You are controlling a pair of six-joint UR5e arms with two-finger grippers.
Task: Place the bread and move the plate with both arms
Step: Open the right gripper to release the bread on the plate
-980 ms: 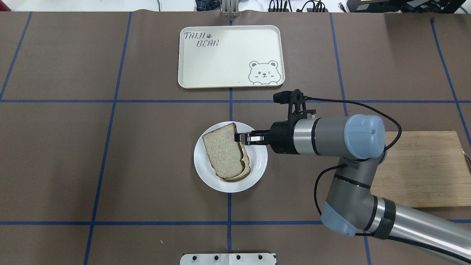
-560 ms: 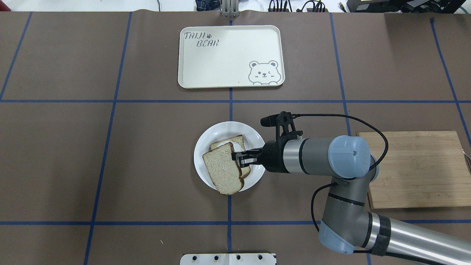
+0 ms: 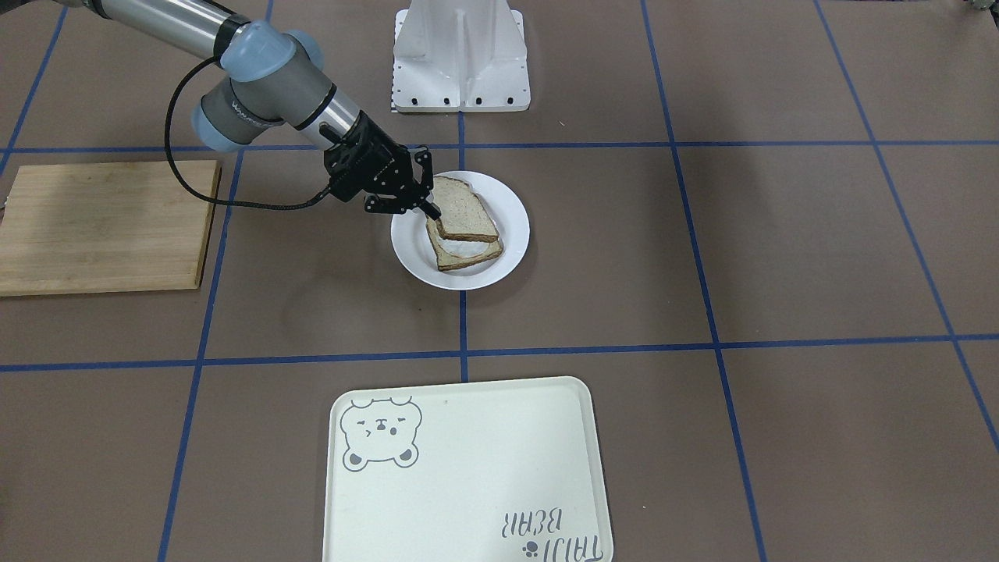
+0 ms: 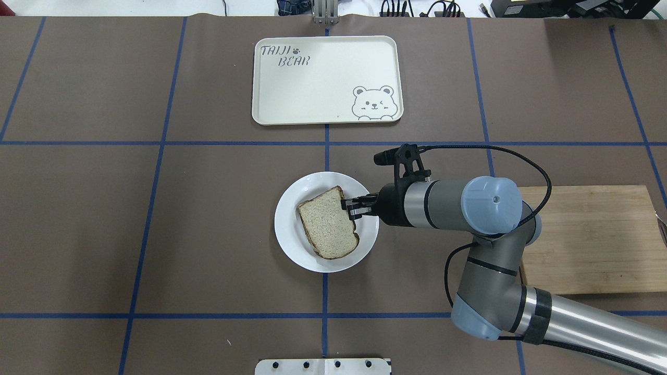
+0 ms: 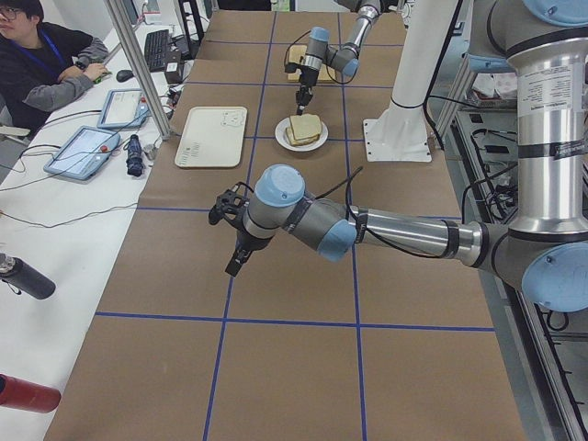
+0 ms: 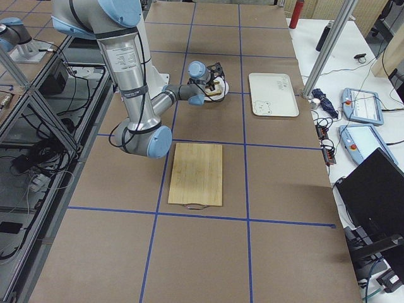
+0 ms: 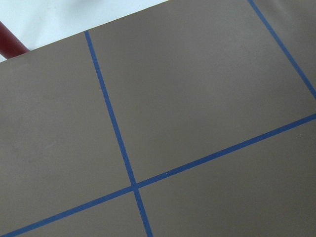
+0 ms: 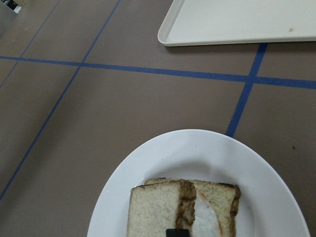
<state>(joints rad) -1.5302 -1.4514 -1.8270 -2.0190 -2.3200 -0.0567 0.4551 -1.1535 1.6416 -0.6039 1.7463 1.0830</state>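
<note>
The white plate point(image 4: 288, 224) sits at the table's middle. On it lies a slice topped with fried egg point(image 3: 467, 251). The plain bread point(image 4: 328, 224) lies over it, shifted toward the robot in the front-facing view point(image 3: 460, 207). My right gripper point(image 4: 350, 207) reaches in from the right and is shut on the bread's edge nearest the arm, low over the plate. The right wrist view shows both slices, the bread point(image 8: 153, 212) overlapping the egg slice point(image 8: 210, 217). My left gripper point(image 5: 233, 266) shows only in the left side view, above bare table far from the plate; it is open.
A cream bear tray point(image 4: 326, 79) lies beyond the plate. A wooden board point(image 4: 589, 239) lies to the right, under the right arm. The white base stand point(image 3: 460, 55) is at the robot's edge. An operator point(image 5: 46, 64) sits at a side table.
The right gripper first carried the bread toward the near rim, uncovering the egg slice. It then moved back, and the bread again covers that slice.
</note>
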